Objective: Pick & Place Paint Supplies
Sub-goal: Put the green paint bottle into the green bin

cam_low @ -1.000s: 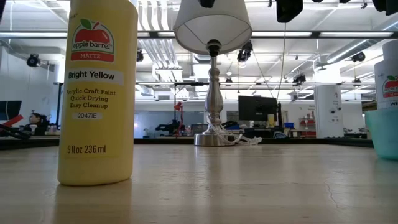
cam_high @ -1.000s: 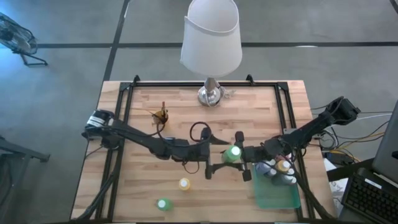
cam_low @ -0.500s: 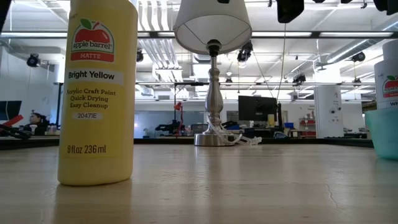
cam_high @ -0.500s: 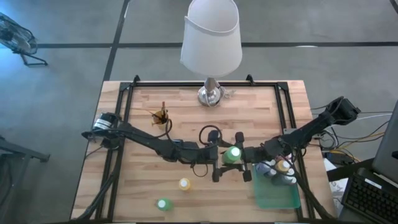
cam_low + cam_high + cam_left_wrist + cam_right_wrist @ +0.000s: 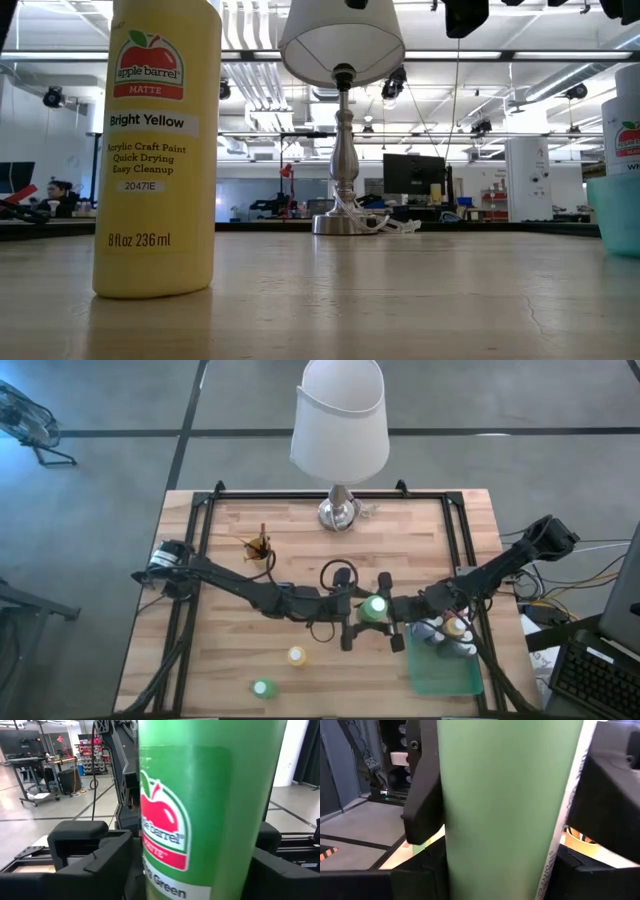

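A green paint bottle [image 5: 375, 607] stands upright in the air over the table's middle, between both grippers. My right gripper [image 5: 392, 612] reaches in level from the right and is shut on it. My left gripper [image 5: 352, 618] comes in level from the left, open, with one finger on each side of the bottle's labelled body [image 5: 200, 810]. A yellow bottle [image 5: 297, 656] and a green bottle [image 5: 262, 688] stand on the table nearer the front edge. Paintbrushes [image 5: 262, 545] stand upright at the far left. My right gripper pinches the green bottle's body [image 5: 470, 830] between its two fingers, coming level from the table's right side. The bottle stays upright and clear of the table. My left gripper's fingers [image 5: 107, 860] stand close against the bottle's sides; I cannot tell whether they touch it.
A green tray [image 5: 447, 675] at the front right holds several bottles [image 5: 455, 628]. A tall lamp [image 5: 340, 440] with a white shade stands at the far middle. In the low view the yellow bottle [image 5: 155, 150] fills the left foreground.
My left gripper has moved toward the table's right, up to the green bottle, so that its fingers now flank it. The right gripper and the bottle have kept still.
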Controlling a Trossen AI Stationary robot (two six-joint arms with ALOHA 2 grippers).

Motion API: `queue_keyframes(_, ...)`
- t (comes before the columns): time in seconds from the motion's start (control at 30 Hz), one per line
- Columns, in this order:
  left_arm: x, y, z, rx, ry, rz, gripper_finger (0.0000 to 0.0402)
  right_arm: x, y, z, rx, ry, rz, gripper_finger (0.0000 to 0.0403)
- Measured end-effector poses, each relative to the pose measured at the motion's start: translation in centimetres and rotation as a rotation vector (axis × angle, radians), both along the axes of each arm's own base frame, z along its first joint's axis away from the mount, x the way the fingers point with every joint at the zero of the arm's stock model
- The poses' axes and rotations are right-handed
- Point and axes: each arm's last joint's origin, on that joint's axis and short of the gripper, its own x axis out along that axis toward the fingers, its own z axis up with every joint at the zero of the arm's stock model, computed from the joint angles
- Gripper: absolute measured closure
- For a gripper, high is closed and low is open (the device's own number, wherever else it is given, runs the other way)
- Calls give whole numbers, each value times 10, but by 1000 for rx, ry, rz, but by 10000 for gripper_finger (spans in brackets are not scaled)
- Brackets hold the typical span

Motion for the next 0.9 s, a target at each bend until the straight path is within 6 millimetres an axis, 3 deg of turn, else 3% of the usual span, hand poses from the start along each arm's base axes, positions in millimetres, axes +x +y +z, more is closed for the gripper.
queue_keyframes(0.37,0,-1,-1,-18,11,-5,196,0,0,0,4,-4,1,205)
queue_keyframes(0.67,0,0,-1,-21,11,-4,196,0,0,0,3,-2,1,209)
queue_keyframes(0.9,-3,0,1,-20,31,-4,195,0,0,0,11,4,-3,154)
